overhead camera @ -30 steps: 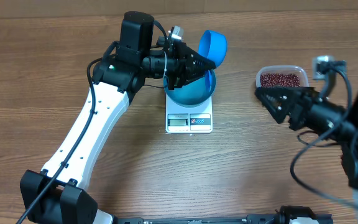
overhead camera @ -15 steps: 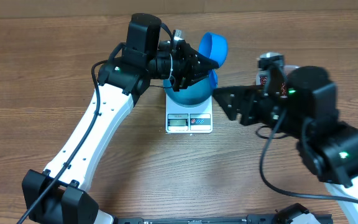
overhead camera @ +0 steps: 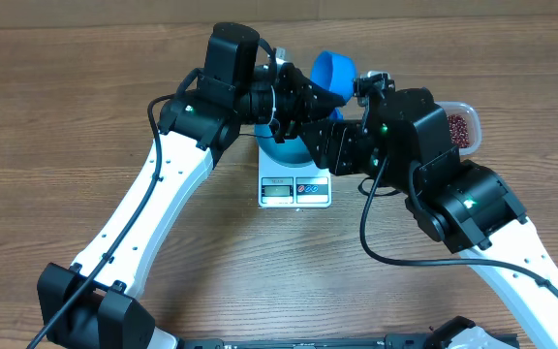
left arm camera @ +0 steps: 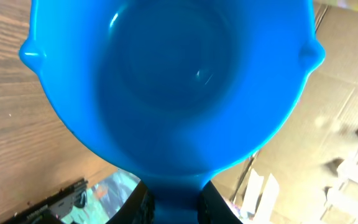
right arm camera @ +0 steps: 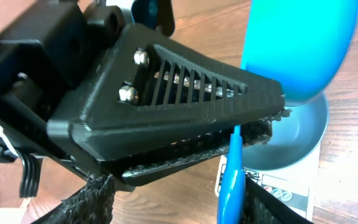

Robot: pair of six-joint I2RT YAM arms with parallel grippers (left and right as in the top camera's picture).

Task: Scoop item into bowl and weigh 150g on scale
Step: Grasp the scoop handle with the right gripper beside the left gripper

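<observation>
Since a second ago the right arm has swung in from the tub side. Its right gripper (overhead camera: 329, 145) now sits just beside the left gripper (overhead camera: 294, 102), fingers (right arm camera: 97, 200) apart, holding nothing. The left gripper stays clamped on the handle of a glossy blue plastic scoop (overhead camera: 333, 74) raised over the round blue bowl (overhead camera: 284, 153). The bowl rests on the flat white scale (overhead camera: 295, 189) (front label too small to read). The red-brown beans (overhead camera: 458, 131) lie in a clear tub (overhead camera: 468, 107) on a wood-grain table (overhead camera: 66, 116).

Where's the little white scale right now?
In the overhead view, the scale sits in the middle, directly under the blue bowl, with its display toward the picture's bottom edge.
</observation>
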